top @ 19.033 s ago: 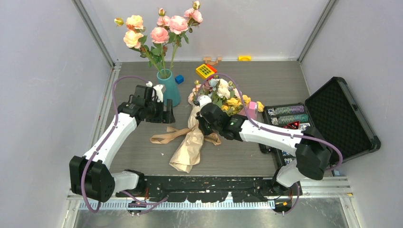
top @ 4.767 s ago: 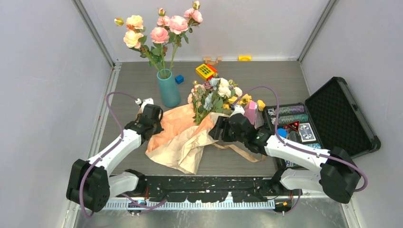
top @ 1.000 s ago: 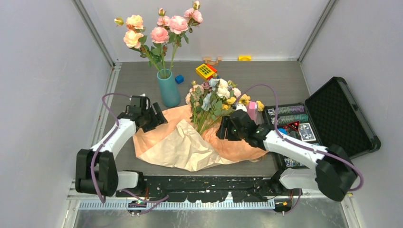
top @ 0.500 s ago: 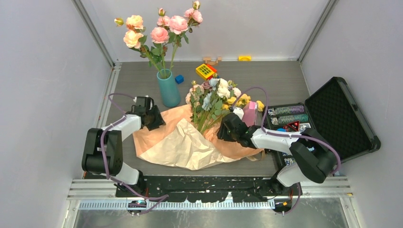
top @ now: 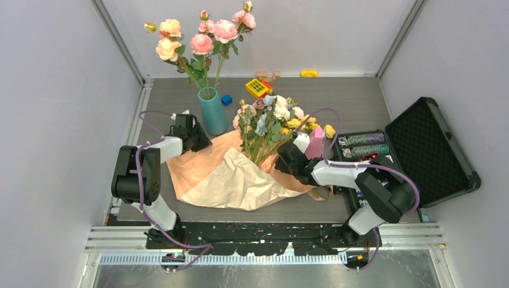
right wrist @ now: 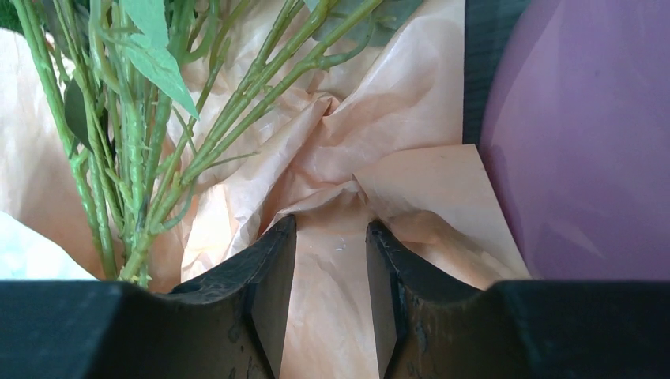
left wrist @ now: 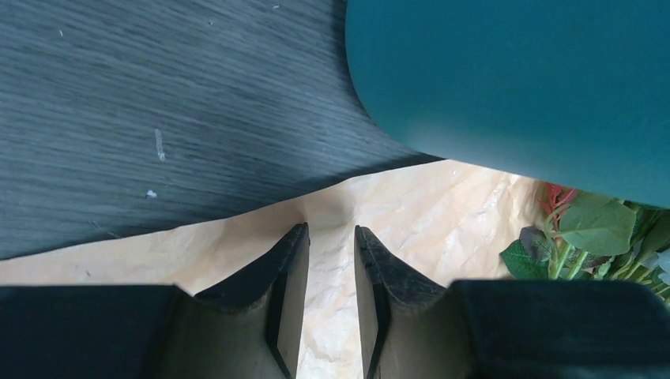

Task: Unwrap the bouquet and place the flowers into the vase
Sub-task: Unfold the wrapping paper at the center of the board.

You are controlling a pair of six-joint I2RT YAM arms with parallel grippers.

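Top external: bouquet unwrapped, paper lay spread at centre; flowers rested on it, roses already in vase, upper left. Left gripper, right gripper half-closed astride paper; hold unclear.

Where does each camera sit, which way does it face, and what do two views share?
Top external: high behind the arm bases, looking down on the table; both arms show whole, left gripper beside the teal vase, right gripper by the flowers.
Left wrist: low over the kraft paper, facing the vase's foot; its own jaws at the bottom.
Right wrist: low over the paper, facing the green stems and pink box; its own jaws at the bottom.
Shared: all three show the paper; top and left wrist share the vase.
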